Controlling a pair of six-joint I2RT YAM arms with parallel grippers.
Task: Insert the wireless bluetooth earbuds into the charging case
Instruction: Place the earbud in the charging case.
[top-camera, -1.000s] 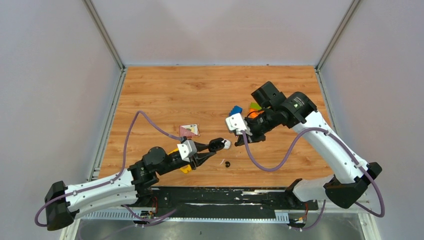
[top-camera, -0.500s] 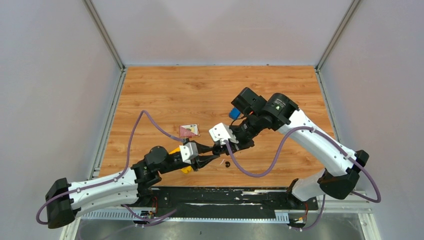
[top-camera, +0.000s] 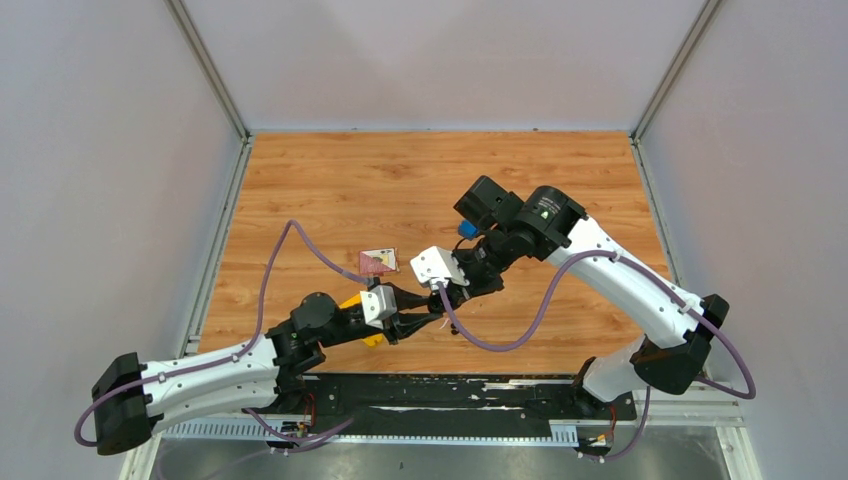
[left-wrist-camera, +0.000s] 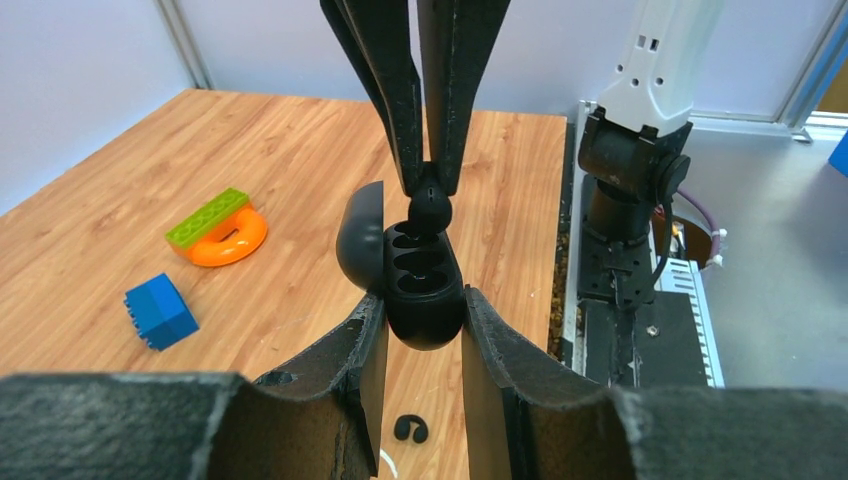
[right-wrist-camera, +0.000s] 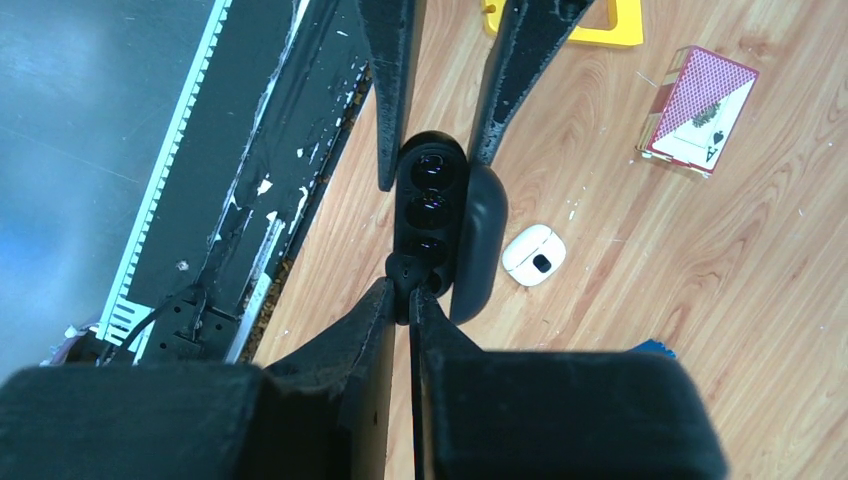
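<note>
My left gripper (left-wrist-camera: 424, 330) is shut on a black charging case (left-wrist-camera: 425, 285), held above the table with its lid (left-wrist-camera: 360, 240) swung open. The case's sockets (right-wrist-camera: 432, 190) face my right gripper (right-wrist-camera: 410, 290). That gripper is shut on a small black earbud (left-wrist-camera: 431, 208), which sits at the mouth of the socket farthest from my left wrist. In the top view the two grippers meet tip to tip, left (top-camera: 432, 312) and right (top-camera: 462, 293). Another black earbud (left-wrist-camera: 410, 428) lies on the wood below the case.
A white charging case (right-wrist-camera: 533, 254) lies on the table beside the black one. A playing-card box (top-camera: 378, 262), a yellow piece (top-camera: 372, 338), a blue block (left-wrist-camera: 158, 312) and an orange ring with a green brick (left-wrist-camera: 222, 228) lie around. The black base rail (top-camera: 450, 395) runs along the near edge.
My right arm has swung left and toward the near edge until its tips reach the case in my left gripper. The left arm has barely moved.
</note>
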